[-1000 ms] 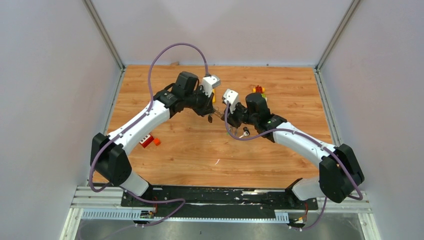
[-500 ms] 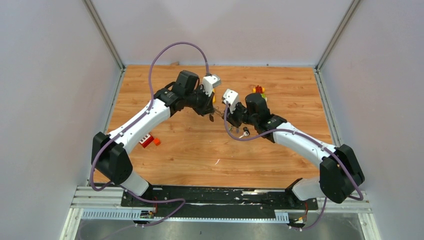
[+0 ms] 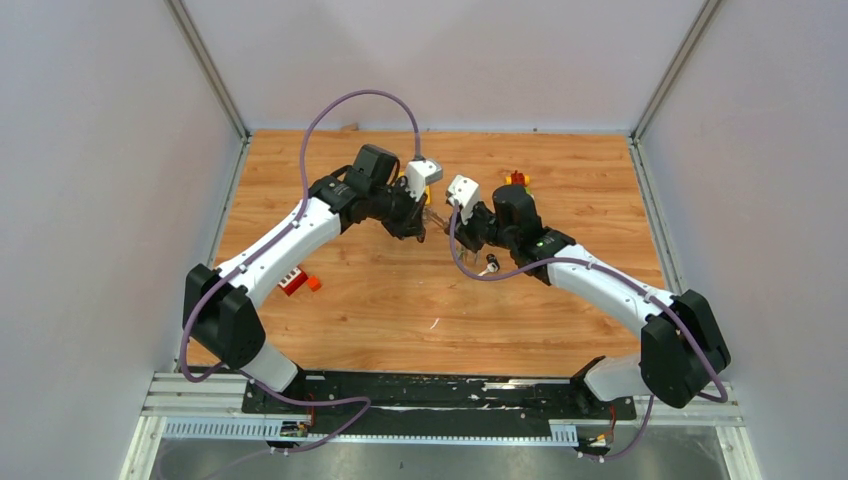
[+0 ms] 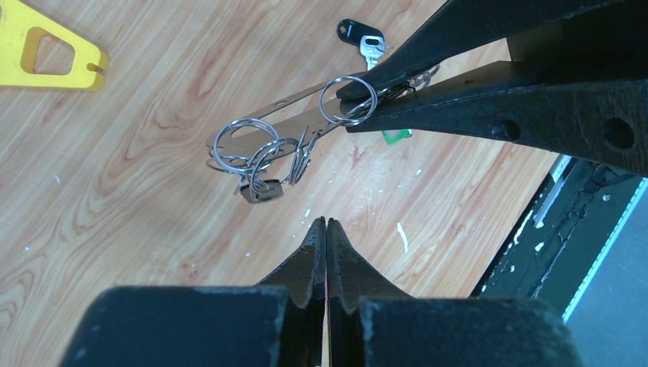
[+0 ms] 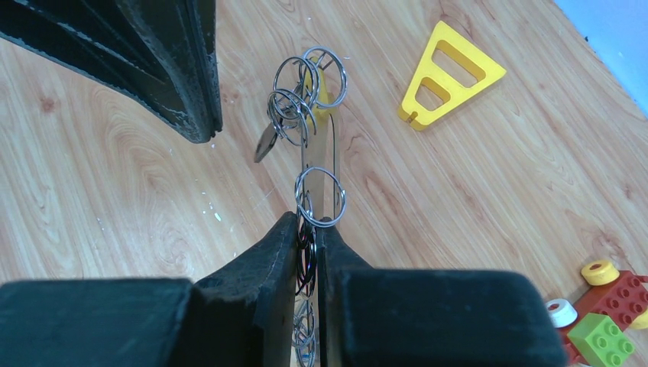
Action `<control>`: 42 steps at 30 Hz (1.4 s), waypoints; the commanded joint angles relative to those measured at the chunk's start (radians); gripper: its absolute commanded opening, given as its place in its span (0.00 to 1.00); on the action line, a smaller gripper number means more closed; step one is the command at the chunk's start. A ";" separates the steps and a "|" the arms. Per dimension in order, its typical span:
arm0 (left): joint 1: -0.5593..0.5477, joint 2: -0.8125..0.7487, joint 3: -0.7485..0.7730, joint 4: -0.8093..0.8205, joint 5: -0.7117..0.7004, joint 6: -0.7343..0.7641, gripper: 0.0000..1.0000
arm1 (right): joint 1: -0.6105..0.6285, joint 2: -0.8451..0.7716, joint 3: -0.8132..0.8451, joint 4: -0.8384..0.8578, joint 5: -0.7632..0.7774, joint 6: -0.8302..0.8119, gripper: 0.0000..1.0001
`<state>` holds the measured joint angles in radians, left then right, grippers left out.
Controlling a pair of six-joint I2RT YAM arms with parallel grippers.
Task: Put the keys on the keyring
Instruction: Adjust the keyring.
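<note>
The keyring (image 5: pixel 319 153) is a flat silver loop seen edge-on, with several small split rings (image 5: pixel 306 84) threaded on it. A small metal key (image 4: pixel 260 191) hangs from them. My right gripper (image 5: pixel 307 222) is shut on the keyring's near end and holds it above the table; it also shows in the top view (image 3: pixel 452 235). My left gripper (image 4: pixel 326 222) is shut with nothing showing between its tips. It sits just beside the keyring (image 4: pixel 294 126), apart from it. A black-tagged key (image 4: pixel 359 34) and a green tag (image 4: pixel 397 136) lie on the table.
A yellow plastic triangle frame (image 5: pixel 451 73) lies on the wood past the keyring. A red-green-yellow toy block figure (image 3: pixel 517 181) stands behind the right arm. Red blocks (image 3: pixel 297 283) lie by the left arm. Grey walls enclose the table (image 3: pixel 380 310).
My left gripper has shifted a little to the front and toward the right gripper. The right arm, with the keyring, has hardly moved.
</note>
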<state>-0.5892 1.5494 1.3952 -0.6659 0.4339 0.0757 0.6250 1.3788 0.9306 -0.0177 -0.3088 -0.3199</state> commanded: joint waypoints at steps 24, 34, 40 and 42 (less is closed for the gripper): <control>0.056 -0.191 -0.316 0.403 0.179 0.239 0.37 | -0.011 -0.035 0.057 0.059 -0.095 0.052 0.00; 0.116 -0.298 -0.481 0.616 0.383 0.332 0.53 | -0.016 -0.032 0.058 0.056 -0.117 0.058 0.00; 0.117 -0.285 -0.499 0.662 0.458 0.374 0.53 | -0.017 -0.032 0.057 0.056 -0.122 0.058 0.00; 0.117 -0.277 -0.500 0.661 0.462 0.390 0.52 | -0.017 -0.032 0.059 0.056 -0.124 0.058 0.00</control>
<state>-0.4770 1.2739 0.8970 -0.0711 0.8276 0.4068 0.6136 1.3788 0.9405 -0.0185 -0.4107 -0.2779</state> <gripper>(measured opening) 0.530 0.126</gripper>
